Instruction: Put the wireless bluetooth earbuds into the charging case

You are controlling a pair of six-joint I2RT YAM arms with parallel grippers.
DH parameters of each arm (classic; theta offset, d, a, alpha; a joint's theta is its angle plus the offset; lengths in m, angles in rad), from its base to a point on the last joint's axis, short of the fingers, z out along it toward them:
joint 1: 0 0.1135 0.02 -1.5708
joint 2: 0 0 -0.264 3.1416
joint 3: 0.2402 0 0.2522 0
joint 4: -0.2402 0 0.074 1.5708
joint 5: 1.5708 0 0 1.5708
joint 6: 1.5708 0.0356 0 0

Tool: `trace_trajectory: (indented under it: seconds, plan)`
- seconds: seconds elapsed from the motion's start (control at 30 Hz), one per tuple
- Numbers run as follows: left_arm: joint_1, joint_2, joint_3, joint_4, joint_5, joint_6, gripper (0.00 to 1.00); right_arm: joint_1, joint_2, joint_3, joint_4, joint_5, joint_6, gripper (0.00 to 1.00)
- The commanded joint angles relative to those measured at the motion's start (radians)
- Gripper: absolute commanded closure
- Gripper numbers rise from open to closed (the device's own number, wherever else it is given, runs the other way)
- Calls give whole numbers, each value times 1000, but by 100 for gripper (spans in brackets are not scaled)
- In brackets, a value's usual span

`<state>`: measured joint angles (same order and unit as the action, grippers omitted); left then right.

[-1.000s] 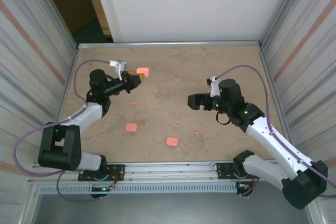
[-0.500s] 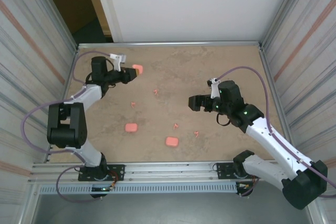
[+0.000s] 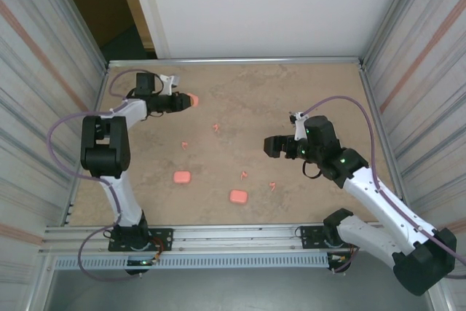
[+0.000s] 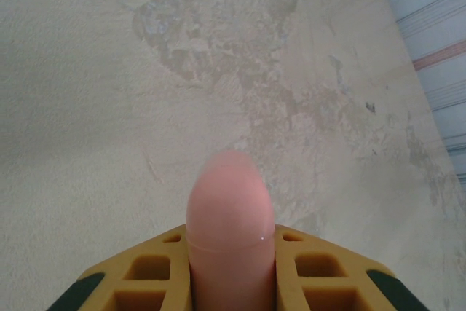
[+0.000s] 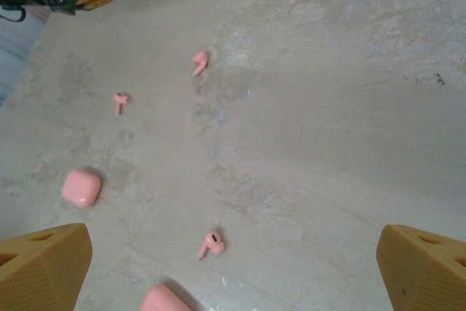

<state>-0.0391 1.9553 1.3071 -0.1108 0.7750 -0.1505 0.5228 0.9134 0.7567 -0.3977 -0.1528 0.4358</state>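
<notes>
The left jaws clamp a closed salmon-pink rounded plastic case (image 4: 230, 216); the right jaws stand apart above tiny pink earbuds (image 5: 212, 243).

The case (image 4: 230, 209) looks smooth, satin pink plastic, as do the earbuds (image 5: 212, 243); the tabletop (image 5: 328, 107) matt, stone-mottled.

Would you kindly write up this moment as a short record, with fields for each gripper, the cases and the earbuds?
left gripper: shut on a pink case, left of centre
right gripper: open, empty, right of centre
loose cases: two, lying toward the near edge
earbuds: four visible, loose on the table, apart from each other
earbuds seated in a case: none seen
</notes>
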Motion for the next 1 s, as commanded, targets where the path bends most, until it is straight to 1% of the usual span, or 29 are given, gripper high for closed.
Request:
trace_trajectory:
  seconds: [0.0, 0.17, 0.27, 0.3, 0.47, 0.57, 0.67, 0.97]
  plan:
    - [6, 47, 73, -103, -1, 38, 100, -6, -22, -16, -22, 18, 7, 1]
    - [9, 113, 131, -147, 10, 55, 96, -6, -22, -21, -27, 22, 6, 1]
    - [12, 134, 165, -175, 11, 44, 94, -6, -21, -23, -27, 24, 7, 1]
    - [14, 162, 170, -177, 17, 42, 93, -6, -21, -25, -27, 25, 7, 1]
    - [17, 188, 193, -196, 14, 28, 91, -6, -19, -30, -28, 31, 6, 1]
    - [20, 195, 193, -196, 9, 16, 86, -7, -18, -28, -29, 34, 4, 1]
    - [24, 206, 200, -205, 9, 6, 79, -6, -15, -28, -29, 40, 3, 1]
    - [30, 217, 197, -210, 15, -13, 63, -7, -17, -21, -46, 50, 0, 1]
